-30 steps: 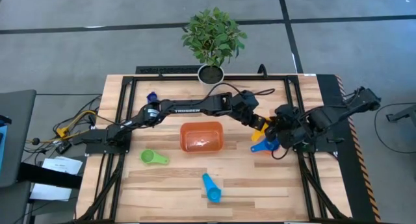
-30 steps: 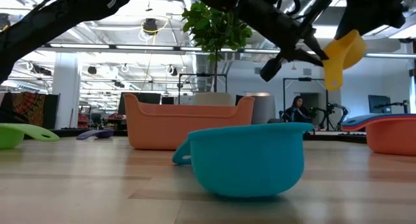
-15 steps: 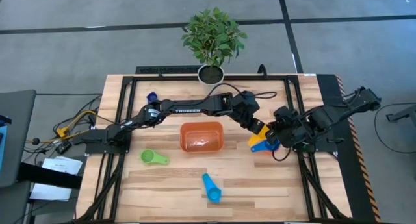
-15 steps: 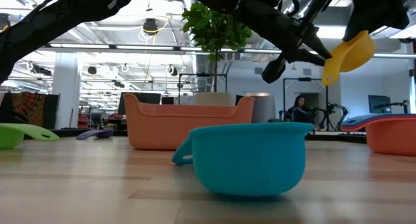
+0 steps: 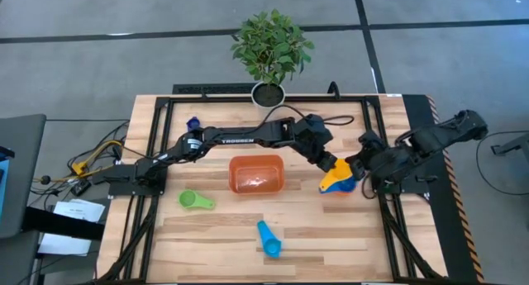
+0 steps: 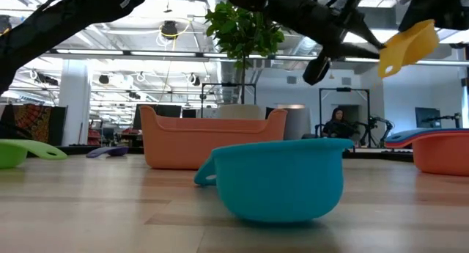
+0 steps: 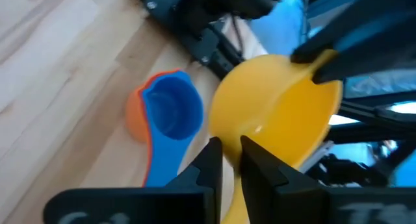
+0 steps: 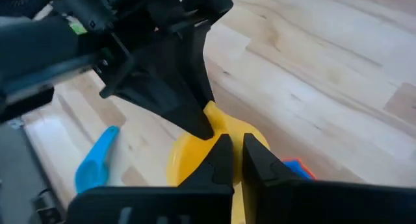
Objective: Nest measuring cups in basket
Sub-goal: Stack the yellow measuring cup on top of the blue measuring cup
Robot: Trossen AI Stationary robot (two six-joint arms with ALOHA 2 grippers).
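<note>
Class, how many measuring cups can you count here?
6. Dark blue cup at back left; green cup and light blue cup on the near boards; yellow cup in the left pincer, over the blue cup nested in the orange cup. Red may be hidden.

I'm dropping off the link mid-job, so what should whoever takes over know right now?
Left gripper: shut on the yellow cup's rim, held above the table.
Right gripper: also closed on the yellow cup, apparently mid-handover.
Below them, the blue cup sits nested in the orange cup on the table.
Green cup, light blue cup and dark blue cup lie loose.
Basket: no cups visible inside.
Left: nest everything in the basket.
</note>
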